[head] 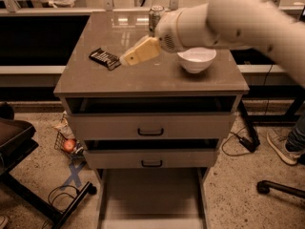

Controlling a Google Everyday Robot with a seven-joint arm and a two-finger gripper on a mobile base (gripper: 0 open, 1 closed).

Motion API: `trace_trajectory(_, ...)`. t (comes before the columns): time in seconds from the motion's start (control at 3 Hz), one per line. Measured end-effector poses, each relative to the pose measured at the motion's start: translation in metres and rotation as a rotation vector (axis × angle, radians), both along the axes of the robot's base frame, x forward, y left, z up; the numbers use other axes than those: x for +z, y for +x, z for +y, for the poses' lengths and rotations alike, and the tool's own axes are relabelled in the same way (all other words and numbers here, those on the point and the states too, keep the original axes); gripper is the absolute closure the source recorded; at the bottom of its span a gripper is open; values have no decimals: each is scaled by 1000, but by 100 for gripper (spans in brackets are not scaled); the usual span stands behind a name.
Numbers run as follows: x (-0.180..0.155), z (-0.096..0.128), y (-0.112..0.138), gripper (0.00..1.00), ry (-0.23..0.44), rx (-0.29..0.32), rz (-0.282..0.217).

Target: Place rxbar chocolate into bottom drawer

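End effector (127, 59): hovers just beside rxbar chocolate (104, 57), toward worktop's (143, 78) left edge; released or clenched, cannot tell.

Two upper drawers (150, 126), one bottom drawer (150, 194), one rxbar chocolate (104, 57), one can (155, 14), one bowl (196, 60), one tool (125, 60) above the cabinet (95, 79).

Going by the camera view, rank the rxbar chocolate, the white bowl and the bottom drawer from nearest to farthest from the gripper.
The gripper is over the cabinet top.
1. rxbar chocolate, right beside its tip, on the top's left part.
2. white bowl, on the top's right part.
3. bottom drawer, open, far below.
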State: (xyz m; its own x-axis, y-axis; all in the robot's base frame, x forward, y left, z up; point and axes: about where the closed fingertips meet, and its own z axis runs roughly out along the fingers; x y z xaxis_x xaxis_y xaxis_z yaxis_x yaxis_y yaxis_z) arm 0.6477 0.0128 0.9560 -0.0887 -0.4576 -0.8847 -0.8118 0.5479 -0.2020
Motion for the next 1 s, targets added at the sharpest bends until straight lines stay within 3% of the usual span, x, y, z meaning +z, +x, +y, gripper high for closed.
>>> trace_trajectory(0.33, -24, 41, 51, 0, 87, 4, -1)
trace_trajectory(1.0, -23, 37, 45, 0, 79, 5, 0)
